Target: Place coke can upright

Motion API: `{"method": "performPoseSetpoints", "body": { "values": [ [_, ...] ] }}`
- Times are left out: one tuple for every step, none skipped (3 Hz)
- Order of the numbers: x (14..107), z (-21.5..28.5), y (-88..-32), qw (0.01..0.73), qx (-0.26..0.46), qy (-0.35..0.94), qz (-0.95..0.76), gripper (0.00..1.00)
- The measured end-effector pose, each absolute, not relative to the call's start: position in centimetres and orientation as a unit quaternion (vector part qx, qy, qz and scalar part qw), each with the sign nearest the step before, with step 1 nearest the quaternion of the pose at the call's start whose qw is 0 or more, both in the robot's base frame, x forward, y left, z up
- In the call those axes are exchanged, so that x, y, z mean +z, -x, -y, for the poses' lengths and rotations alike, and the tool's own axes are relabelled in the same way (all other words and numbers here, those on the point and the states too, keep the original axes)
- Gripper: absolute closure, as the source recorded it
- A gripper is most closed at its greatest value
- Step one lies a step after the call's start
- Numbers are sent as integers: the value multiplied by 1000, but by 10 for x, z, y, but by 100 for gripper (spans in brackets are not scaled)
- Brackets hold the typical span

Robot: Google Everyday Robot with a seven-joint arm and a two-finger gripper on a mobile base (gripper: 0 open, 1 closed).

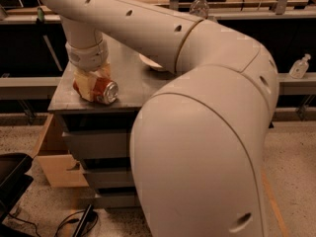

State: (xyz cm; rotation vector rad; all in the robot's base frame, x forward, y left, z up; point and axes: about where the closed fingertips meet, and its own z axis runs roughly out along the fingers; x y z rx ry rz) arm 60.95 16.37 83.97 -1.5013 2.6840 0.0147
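Note:
The coke can (102,90) is red with a silver top. It lies on its side near the front left edge of the grey tabletop (126,85), with the top facing front right. My gripper (93,84) comes down from above at the end of the white arm. Its pale fingers (85,86) sit on both sides of the can and are closed against it. The can rests on the table surface. The arm hides the far part of the table.
A white bowl (149,63) sits mid-table, partly behind the arm. A water bottle (199,4) and a sanitizer bottle (299,67) stand on benches behind. A cardboard box (55,158) and a black object (11,179) are on the floor at left.

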Motion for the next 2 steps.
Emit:
{"method": "performPoseSetpoints", "body": {
  "values": [
    [842, -164, -612, 42, 6, 483, -875, 100],
    [856, -157, -610, 61, 10, 462, -885, 100]
  ]
}}
